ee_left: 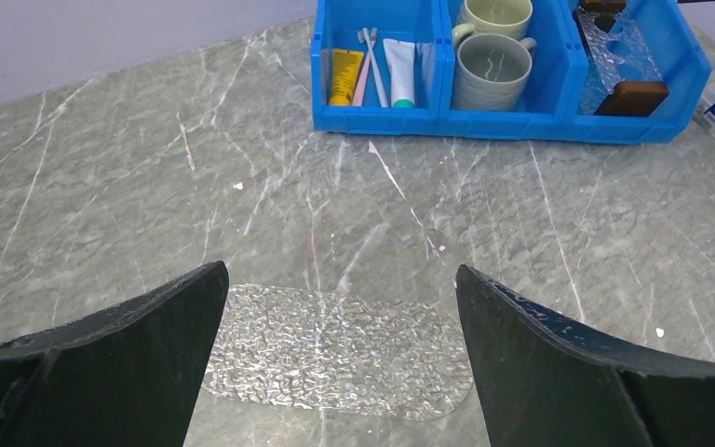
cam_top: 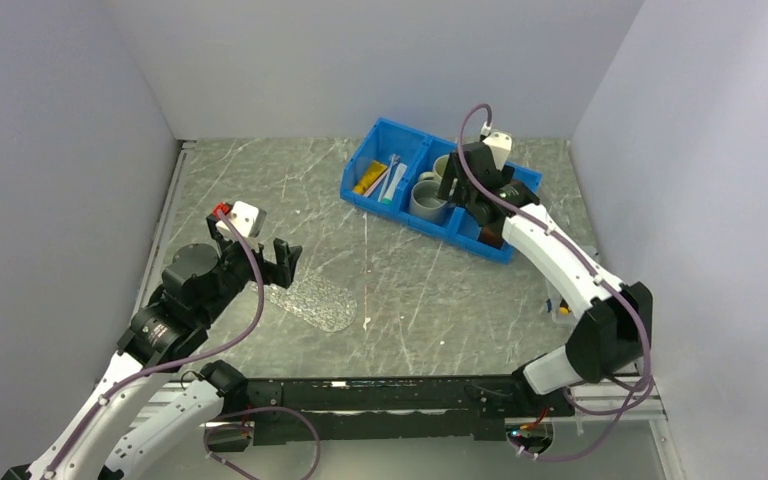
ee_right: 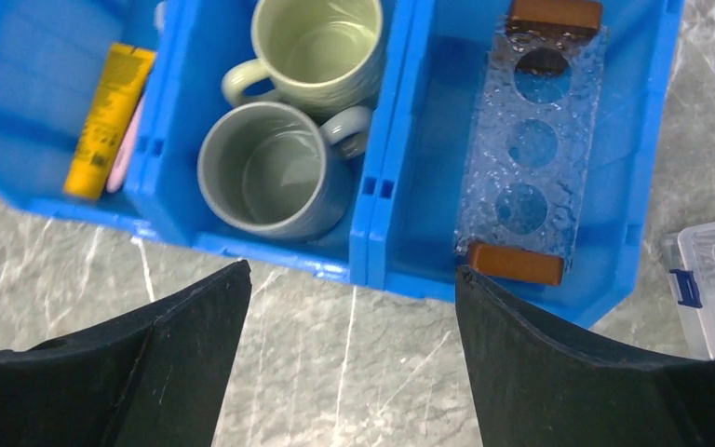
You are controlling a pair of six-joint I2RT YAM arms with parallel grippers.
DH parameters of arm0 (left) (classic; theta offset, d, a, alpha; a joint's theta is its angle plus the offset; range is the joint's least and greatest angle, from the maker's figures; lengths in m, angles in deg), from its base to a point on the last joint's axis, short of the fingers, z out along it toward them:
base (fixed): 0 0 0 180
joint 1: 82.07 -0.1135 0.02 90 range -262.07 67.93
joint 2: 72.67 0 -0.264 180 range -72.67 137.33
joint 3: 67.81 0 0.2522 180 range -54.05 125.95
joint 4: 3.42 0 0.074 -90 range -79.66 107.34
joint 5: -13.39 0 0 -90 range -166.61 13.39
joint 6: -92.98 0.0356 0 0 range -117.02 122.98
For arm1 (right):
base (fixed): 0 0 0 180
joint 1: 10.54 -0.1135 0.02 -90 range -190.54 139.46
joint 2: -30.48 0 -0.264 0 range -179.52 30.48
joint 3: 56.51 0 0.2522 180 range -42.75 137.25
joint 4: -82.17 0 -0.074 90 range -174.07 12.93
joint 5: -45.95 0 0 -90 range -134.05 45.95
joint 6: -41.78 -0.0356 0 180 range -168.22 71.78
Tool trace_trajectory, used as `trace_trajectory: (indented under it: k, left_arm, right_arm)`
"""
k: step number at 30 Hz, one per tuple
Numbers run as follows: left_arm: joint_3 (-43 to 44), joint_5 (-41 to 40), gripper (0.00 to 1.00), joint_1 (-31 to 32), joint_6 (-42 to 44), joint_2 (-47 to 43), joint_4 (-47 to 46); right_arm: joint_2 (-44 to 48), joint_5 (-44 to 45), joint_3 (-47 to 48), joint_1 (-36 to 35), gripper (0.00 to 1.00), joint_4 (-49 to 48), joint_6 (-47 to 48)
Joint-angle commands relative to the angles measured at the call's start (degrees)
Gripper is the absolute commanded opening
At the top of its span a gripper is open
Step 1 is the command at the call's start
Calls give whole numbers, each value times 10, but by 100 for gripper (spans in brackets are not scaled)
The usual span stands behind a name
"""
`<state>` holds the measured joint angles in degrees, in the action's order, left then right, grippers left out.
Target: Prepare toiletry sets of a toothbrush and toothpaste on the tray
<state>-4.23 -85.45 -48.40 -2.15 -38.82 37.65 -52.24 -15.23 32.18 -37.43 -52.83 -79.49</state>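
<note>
The bin [ee_left: 382, 121] was blue, one toothpaste [ee_left: 344, 76] yellow-orange, the worktop [ee_left: 102, 186] grey-green with pale veins, the tray [ee_left: 335, 346] clear and glittery.

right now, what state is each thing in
tray: flat, nothing on it
toothbrushes: lying in the bin's left compartment
yellow tube: lying beside them
white tube: lying on their other side
grey mug: upright, empty, middle compartment
pale mug: upright, empty, same compartment
left gripper: open, above the tray
right gripper: open, above the bin
</note>
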Motion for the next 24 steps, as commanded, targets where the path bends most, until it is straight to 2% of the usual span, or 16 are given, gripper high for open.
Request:
trace_trajectory:
  k: [1,13,24]
  left_arm:
    - [1,6,99,-2,8,-5,-12]
    - [0,1,99,-2,11,-7,-12]
    - [-1,-4,99,-2,13,-8,-11]
  right_arm:
    - [-42,-8,45,40,81,13,-43]
    - [-173,-51,126,91,75,15,-54]
    - [-244,-70,167,112,68,21,-50]
